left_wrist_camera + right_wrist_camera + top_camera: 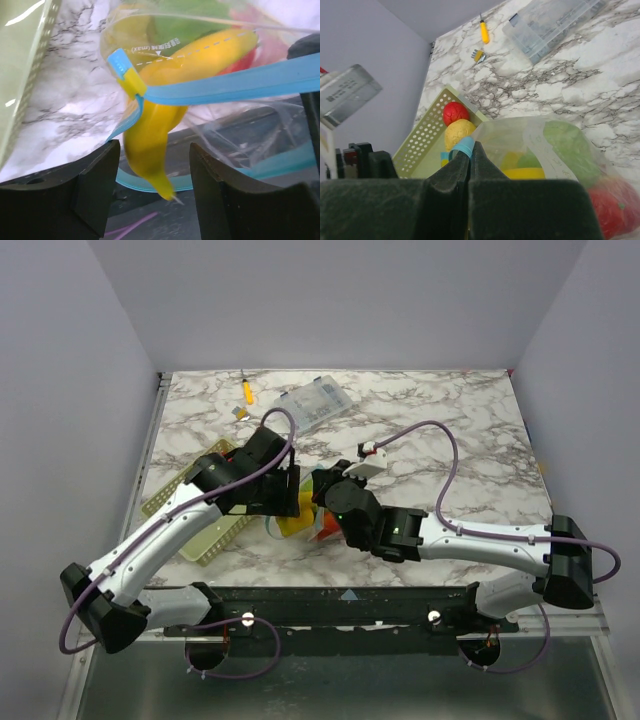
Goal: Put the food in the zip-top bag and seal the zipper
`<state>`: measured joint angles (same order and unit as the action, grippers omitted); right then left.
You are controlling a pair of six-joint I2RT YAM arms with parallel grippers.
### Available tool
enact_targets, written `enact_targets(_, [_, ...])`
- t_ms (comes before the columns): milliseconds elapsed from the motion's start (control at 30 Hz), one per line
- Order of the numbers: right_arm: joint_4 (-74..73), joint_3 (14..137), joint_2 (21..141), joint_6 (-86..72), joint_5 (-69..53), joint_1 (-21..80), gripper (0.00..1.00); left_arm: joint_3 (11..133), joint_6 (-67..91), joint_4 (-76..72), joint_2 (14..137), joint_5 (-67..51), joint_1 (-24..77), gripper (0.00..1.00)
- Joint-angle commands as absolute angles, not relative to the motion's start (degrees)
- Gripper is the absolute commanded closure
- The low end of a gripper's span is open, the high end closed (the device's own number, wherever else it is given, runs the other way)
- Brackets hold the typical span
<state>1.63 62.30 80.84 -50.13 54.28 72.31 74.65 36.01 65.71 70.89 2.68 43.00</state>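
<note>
The zip-top bag [298,525] is held up over the marble table [450,430] between the two grippers, just beside the right edge of a green perforated tray [200,525]. The right gripper [470,150] is clamped tight, its fingers pressed together on a curl of the light blue zipper [235,82] at the bag's edge. The left gripper [154,165] is spread wide and grasps nothing; a yellow toy banana [150,135] hangs with its pointed end between the two fingers. In the left wrist view, one run of the zipper crosses in front of the banana, with a yellow slider [131,82] at its left end, and a second run sits lower and apart from it, so the mouth stands open there. Through the clear plastic a green toy [565,145] and a red toy [610,205] show. A red fruit [455,113] and a yellow fruit [459,132] rest in the tray. At the table's far side lie a clear compartment box [550,22] and a yellow-handled tool [484,32].
</note>
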Motion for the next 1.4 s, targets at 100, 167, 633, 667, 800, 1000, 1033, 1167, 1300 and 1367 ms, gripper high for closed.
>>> enact_targets(100, [5.04, 60.74, 78.56, -51.92, 55.07, 72.58, 0.99, 63.66, 41.85, 51.57, 59.38, -16.28, 34.63, 0.42])
enact_targets(167, [5.08, 60.52, 78.2, -52.1, 55.1, 72.58, 0.99, 62.01, 41.22, 51.38, 58.68, -18.72, 33.7, 0.43])
enact_targets(633, [5.22, 60.01, 77.95, -51.97, 54.56, 72.56, 0.99, 56.96, 32.34, 42.4, 58.45, -17.71, 33.47, 0.55])
enact_targets(667, [5.21, 60.07, 78.03, -51.89, 54.51, 72.51, 0.99, 57.4, 31.94, 42.92, 58.91, -16.53, 33.66, 0.55])
enact_targets(800, [5.17, 60.51, 78.31, -51.69, 54.14, 72.54, 0.99, 59.12, 29.14, 44.47, 60.83, -12.52, 35.62, 0.52])
enact_targets(1000, [5.16, 60.71, 78.4, -51.57, 53.93, 72.54, 0.99, 58.66, 23.96, 42.75, 62.18, -8.73, 38.28, 0.58])
enact_targets(1033, [5.14, 60.73, 78.45, -51.58, 53.87, 72.53, 0.99, 58.44, 23.07, 41.92, 61.99, -7.84, 38.77, 0.62])
enact_targets(1167, [5.03, 60.73, 78.42, -51.64, 53.51, 72.53, 0.99, 58.32, 20.47, 39.77, 59.99, -3.66, 41.08, 0.67])
enact_targets(1300, [4.91, 60.45, 77.56, -52.32, 53.33, 72.59, 0.99, 57.22, 19.75, 39.25, 57.1, -3.0, 41.97, 0.59])
enact_targets(1367, [4.91, 60.25, 77.02, -52.45, 53.4, 72.56, 0.99, 56.26, 19.95, 39.55, 56.41, -2.47, 41.92, 0.55])
